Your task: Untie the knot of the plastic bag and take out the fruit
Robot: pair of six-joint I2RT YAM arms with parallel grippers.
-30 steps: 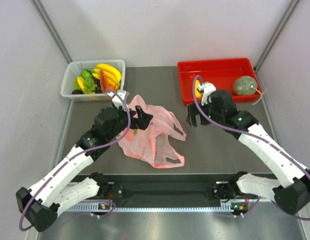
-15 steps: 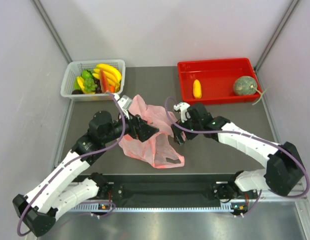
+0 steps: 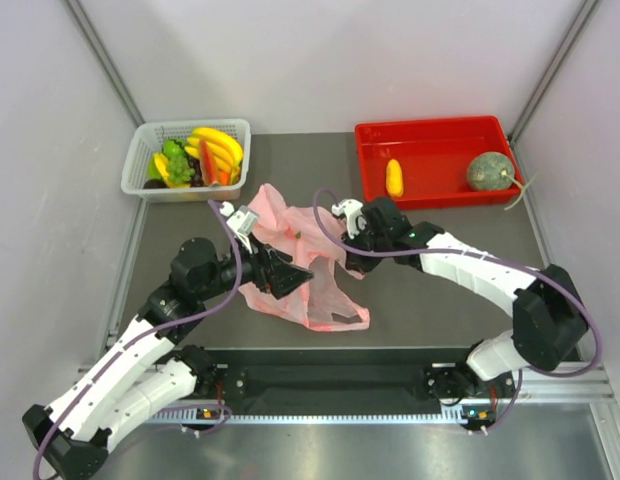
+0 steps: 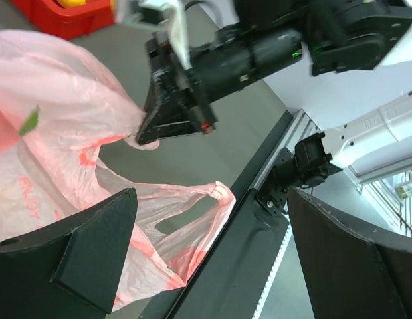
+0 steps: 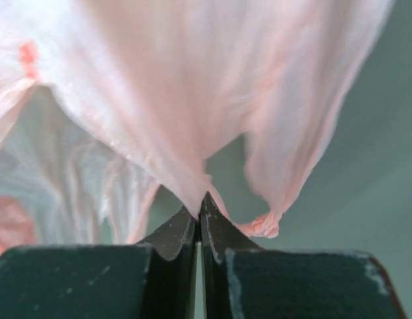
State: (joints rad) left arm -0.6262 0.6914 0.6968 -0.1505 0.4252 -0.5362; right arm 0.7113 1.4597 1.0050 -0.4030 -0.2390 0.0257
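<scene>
- With right tool [image 3: 351,263] [image 4: 141,137] [image 5: 199,207]: tips pressed together, pinching a thin fold at the right edge of the plastic bag [image 3: 312,292] [image 4: 56,126] [image 5: 193,93].
- With left tool [image 3: 290,275] [image 4: 212,266]: fingers spread wide over the bag's left part, gripping nothing.
- At mid-surface [image 3: 440,290], between both arms: the crumpled pink bag, one loop handle [image 3: 337,319] flat at its near edge.
- In the red tray [image 3: 430,127] at far right: round green melon [image 3: 487,171] and small orange-yellow fruit [image 3: 394,178], well apart.
- At far left: white basket [image 3: 150,134] heaped with bananas, grapes, red slices.
</scene>
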